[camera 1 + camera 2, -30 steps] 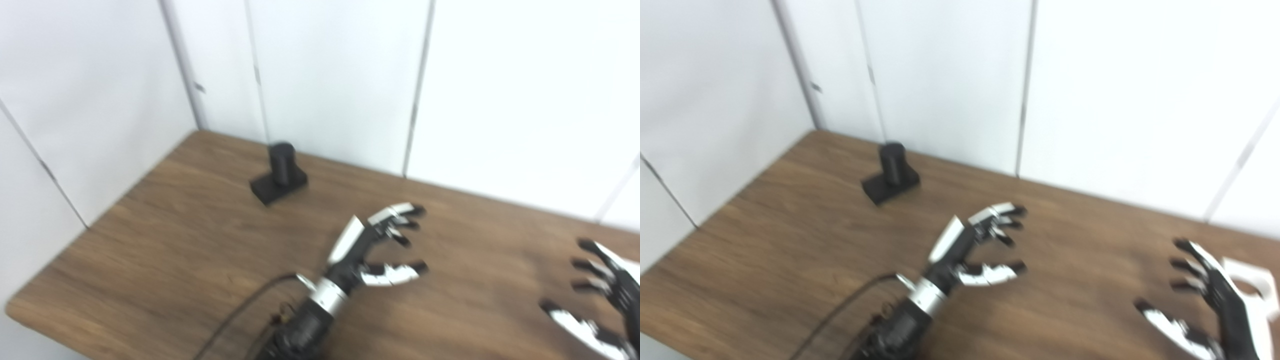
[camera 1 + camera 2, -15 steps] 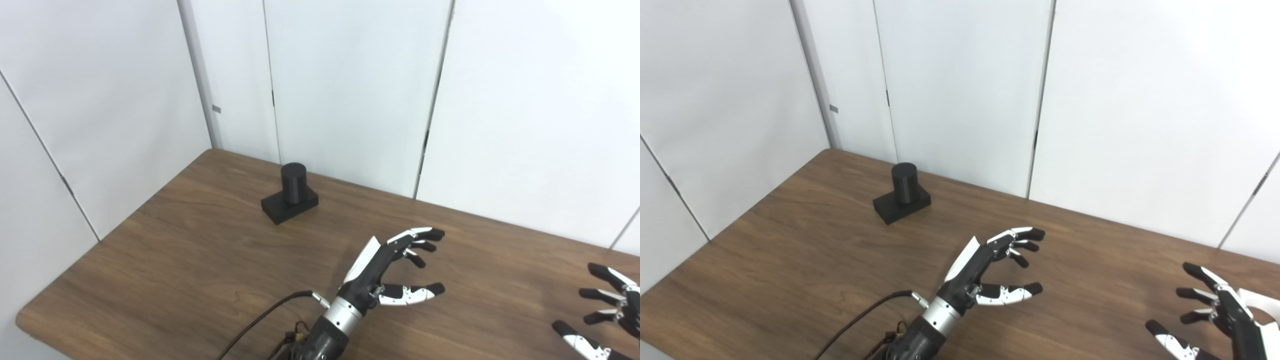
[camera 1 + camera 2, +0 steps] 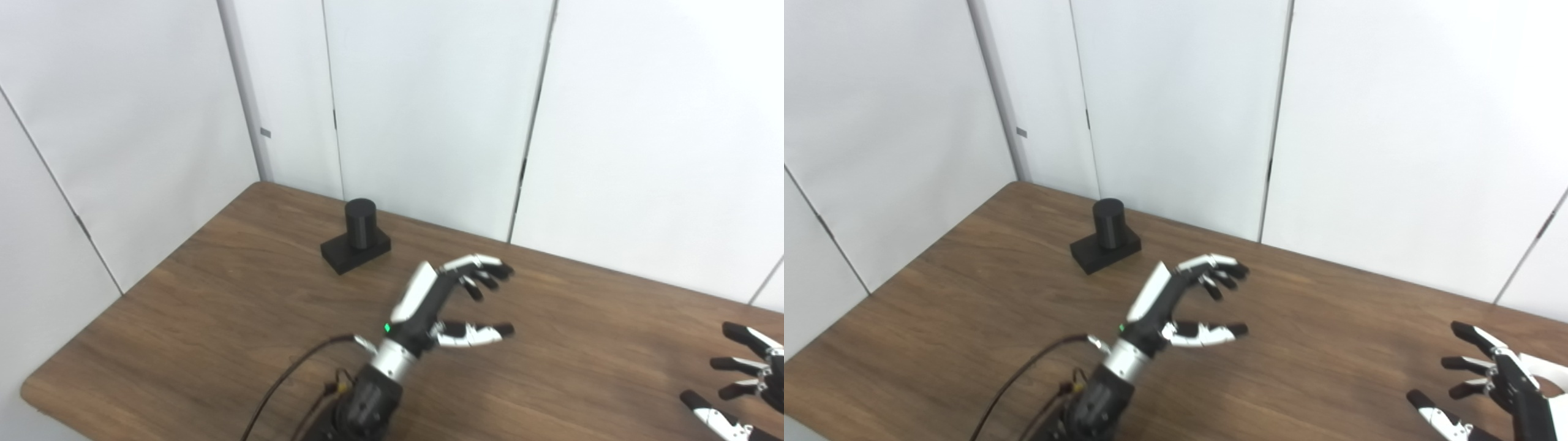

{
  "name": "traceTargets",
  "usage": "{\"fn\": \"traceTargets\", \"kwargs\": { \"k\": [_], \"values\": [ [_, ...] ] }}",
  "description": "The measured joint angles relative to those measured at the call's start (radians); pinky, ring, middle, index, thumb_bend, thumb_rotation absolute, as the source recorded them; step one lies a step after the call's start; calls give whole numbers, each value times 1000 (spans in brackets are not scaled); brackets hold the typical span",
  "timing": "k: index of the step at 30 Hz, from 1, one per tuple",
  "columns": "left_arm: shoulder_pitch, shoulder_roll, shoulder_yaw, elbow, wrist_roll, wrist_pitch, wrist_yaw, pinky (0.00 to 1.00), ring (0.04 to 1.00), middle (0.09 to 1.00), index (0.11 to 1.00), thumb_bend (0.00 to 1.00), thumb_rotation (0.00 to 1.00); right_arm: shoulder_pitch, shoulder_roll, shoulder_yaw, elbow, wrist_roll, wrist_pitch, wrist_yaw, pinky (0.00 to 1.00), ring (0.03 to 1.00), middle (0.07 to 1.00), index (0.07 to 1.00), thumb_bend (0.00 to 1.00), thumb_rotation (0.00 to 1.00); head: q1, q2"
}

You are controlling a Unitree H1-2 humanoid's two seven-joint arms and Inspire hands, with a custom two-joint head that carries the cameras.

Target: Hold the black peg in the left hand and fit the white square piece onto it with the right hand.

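Observation:
The black peg (image 3: 360,225), a short upright cylinder on a flat black base (image 3: 355,252), stands near the table's far left corner. My left hand (image 3: 442,303) hovers open over the middle of the table, to the right of the peg and nearer to me, holding nothing. My right hand (image 3: 1488,386) is open at the bottom right corner, fingers spread. A sliver of the white square piece (image 3: 1554,380) shows just behind it at the right edge in the right eye view; the rest is hidden by the hand and the frame.
The wooden table (image 3: 214,306) ends in a rounded edge at the lower left. White wall panels (image 3: 429,104) close off its far and left sides. A dark cable (image 3: 288,380) runs along my left forearm.
My left hand has shifted left and slightly farther away, toward the peg, staying open. The right hand has barely moved. The peg stands where it was.

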Motion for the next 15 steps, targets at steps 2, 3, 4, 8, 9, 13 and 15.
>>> {"fn": "traceTargets", "kwargs": {
  "k": [2, 3, 4, 8, 9, 13, 15],
  "values": [
    [-10, 23, 4, -18, -1, 10, -15, 528, 659, 698, 674, 759, 0, 1, 0, -1, -10, 8, 4, 2, 433, 641, 815, 784, 487, 0, 2, 0],
    [-16, 34, 7, -27, -1, 24, -24, 537, 668, 703, 678, 772, 0, 1, 0, -1, -16, 10, 7, 2, 432, 640, 815, 786, 487, 0, 2, 2],
    [-22, 41, 12, -35, -1, 40, -29, 541, 671, 705, 679, 778, 0, 1, 0, -1, -22, 10, 9, 3, 431, 640, 815, 786, 488, 0, 2, 2],
    [-30, 51, 41, -73, -1, 94, -32, 582, 695, 726, 697, 786, 30, 2, 0, -1, -26, 11, 19, 4, 426, 637, 812, 787, 484, 0, 6, 5],
    [-30, 54, 48, -85, 5, 114, -32, 579, 693, 725, 700, 796, 52, 2, 0, -1, -26, 10, 24, 5, 420, 633, 812, 787, 482, 0, 6, 5],
    [-32, 68, 86, -149, 57, 199, -23, 558, 686, 728, 709, 796, 47, 3, -1, -1, -31, 7, 42, 7, 419, 627, 812, 791, 473, 0, 9, 6],
    [-39, 84, 107, -154, 70, 213, -19, 578, 697, 739, 720, 792, 50, 3, -1, -1, -31, 4, 42, 7, 420, 628, 811, 789, 470, 0, 9, 6]
  ]
}}
